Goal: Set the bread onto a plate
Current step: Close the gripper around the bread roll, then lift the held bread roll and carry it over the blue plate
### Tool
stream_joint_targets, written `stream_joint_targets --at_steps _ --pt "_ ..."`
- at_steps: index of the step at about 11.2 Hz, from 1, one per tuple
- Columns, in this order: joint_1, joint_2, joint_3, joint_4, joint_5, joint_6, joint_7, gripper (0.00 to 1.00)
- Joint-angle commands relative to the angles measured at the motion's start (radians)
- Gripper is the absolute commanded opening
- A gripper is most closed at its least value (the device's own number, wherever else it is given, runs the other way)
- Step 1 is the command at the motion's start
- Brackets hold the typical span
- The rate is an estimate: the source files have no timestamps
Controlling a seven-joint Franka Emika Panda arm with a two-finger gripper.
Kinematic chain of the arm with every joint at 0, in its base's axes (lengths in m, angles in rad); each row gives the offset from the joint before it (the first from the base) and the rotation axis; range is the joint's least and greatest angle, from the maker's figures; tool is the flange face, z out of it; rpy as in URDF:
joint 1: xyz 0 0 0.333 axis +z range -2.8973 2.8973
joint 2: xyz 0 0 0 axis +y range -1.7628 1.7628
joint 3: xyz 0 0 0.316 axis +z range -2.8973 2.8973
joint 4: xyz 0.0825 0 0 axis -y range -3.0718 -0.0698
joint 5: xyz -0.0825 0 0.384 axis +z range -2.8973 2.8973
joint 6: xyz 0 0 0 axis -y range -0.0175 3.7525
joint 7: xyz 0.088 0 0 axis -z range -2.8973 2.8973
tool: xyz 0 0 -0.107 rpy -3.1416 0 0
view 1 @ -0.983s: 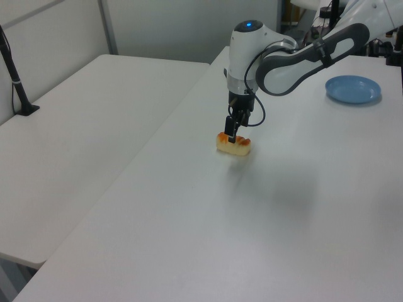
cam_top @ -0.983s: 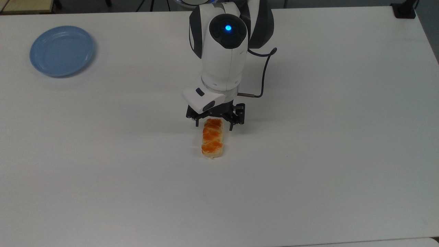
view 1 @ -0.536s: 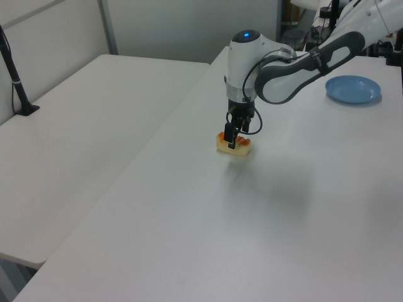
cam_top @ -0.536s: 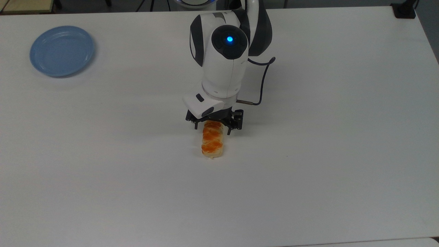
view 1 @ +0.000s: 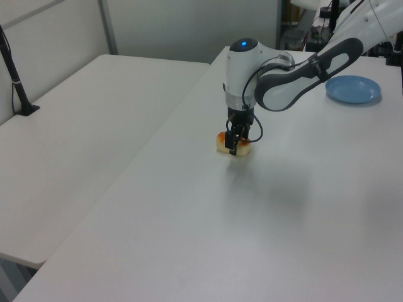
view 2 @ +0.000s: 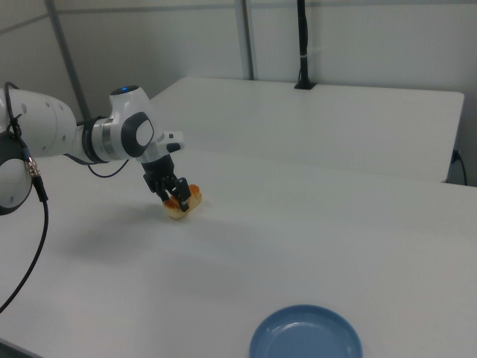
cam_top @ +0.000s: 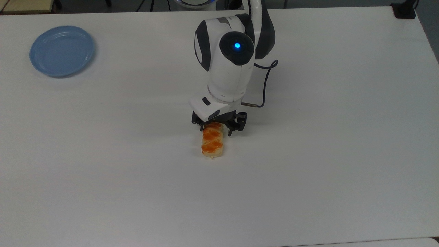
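No text, label, brand, number or sign is readable on anything near the pincer or farther from it.

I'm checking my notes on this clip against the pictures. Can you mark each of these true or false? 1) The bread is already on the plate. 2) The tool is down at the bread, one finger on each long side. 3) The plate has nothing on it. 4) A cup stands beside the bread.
1) False. The bread lies on the white table, far from the plate.
2) True. The tool straddles the bread's end nearer the arm, open, with a finger at each long side.
3) True. The blue plate is bare.
4) False. Nothing stands beside the bread; no cup is on this table.
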Motion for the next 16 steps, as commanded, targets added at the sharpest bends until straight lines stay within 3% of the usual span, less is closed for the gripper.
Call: stream_joint_targets --at_steps 1,4,7,11,13,16 --pt "0.005 0.001 0.009 -0.004 -0.036 0.022 0.069 0.6" --pt "-0.004 -0.026 0.012 -0.003 -0.034 0.01 0.08 0.59" --pt "-0.056 -0.13 0.035 -0.014 -0.031 -0.055 0.072 0.59" --pt "-0.235 -0.354 0.129 -0.067 -0.021 -0.223 -0.013 0.6" --pt "-0.299 -0.46 0.138 -0.087 0.017 -0.347 -0.132 0.6" --pt "-0.43 -0.563 0.127 -0.089 0.14 -0.469 -0.398 0.6"
